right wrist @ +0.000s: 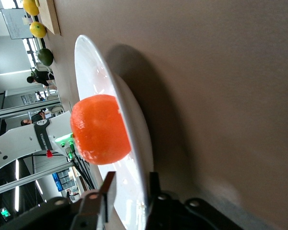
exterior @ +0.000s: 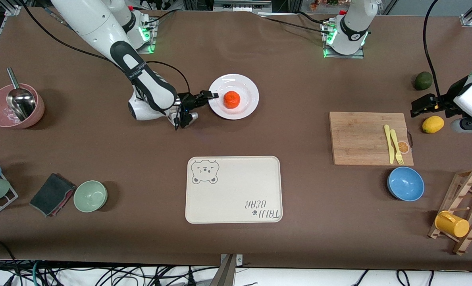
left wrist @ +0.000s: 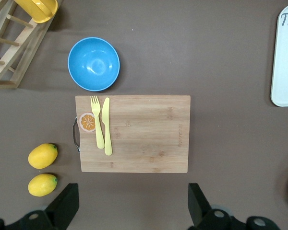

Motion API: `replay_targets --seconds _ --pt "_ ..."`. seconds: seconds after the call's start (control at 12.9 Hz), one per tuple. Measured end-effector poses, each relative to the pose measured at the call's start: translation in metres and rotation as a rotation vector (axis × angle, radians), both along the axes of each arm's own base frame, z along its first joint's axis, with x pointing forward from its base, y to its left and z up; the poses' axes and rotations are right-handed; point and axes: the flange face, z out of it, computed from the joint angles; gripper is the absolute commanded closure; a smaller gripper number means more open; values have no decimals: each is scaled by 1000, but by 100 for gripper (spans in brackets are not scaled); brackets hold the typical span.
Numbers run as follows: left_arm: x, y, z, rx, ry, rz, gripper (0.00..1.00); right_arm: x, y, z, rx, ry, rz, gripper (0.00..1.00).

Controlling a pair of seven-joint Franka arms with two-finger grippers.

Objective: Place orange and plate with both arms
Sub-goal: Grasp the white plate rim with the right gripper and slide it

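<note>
Front view: white plate (exterior: 243, 81) sits mid-table, farther from the camera than the cream tray (exterior: 233, 189). The orange (exterior: 232, 99) rests on the plate. Right gripper (exterior: 211, 95) is low at the plate's rim, on the edge toward the right arm's end of the table. Left gripper (exterior: 418, 108) hangs high above the table near a lemon (exterior: 432, 124), with a lime (exterior: 422, 80) farther from the camera. This arm waits. Cutting board (exterior: 370, 138) carries a yellow knife and fork; blue bowl (exterior: 405, 183) lies nearer the camera than the board.

Left wrist view: the 2 fingers (left wrist: 63, 207) stand wide apart with nothing between them, above bare tabletop beside the cutting board (left wrist: 144, 136). 2 lemons (left wrist: 42, 155) and the blue bowl (left wrist: 93, 63) show.

Right wrist view: the 2 fingers (right wrist: 107, 189) are closing on the plate (right wrist: 93, 72) rim, 1 above and 1 beneath. The orange (right wrist: 100, 129) sits on the plate just past the fingertips, untouched by them.
</note>
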Motion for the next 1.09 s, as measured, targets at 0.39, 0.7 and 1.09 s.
replay_targets --seconds 0.39,0.7,1.09 --pt "0 5 0 1 -4 9 0 7 4 -12 23 -5 1 100" --pt "4 5 3 1 -34 8 0 28 7 1 63 -26 -8 100" --pt "5 5 7 1 -53 7 0 127 -17 54 103 -78 -109 100"
